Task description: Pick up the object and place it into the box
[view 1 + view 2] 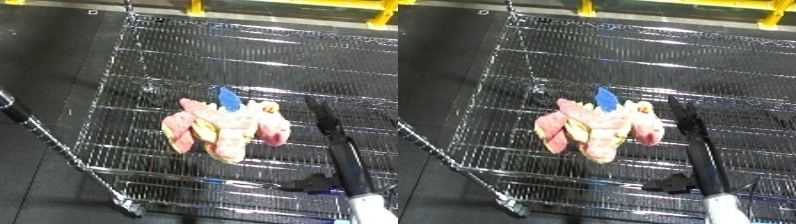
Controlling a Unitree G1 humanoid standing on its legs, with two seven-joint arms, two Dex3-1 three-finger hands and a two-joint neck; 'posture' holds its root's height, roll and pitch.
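A pink and yellow plush toy (222,131) with a blue tip lies on the wire mesh of the bin (187,55), a little below its middle. My right hand (342,155) comes in from the lower right edge, just right of the toy and apart from it. Its black fingers (688,120) are stretched straight toward the far side and its thumb (300,185) sticks out to the left. It is open and holds nothing. My left hand shows in neither view.
A thin metal rod (53,140) runs diagonally along the bin's left side down to a small foot (129,206). Dark floor (44,60) lies to the left. Yellow bars (355,7) cross the far edge.
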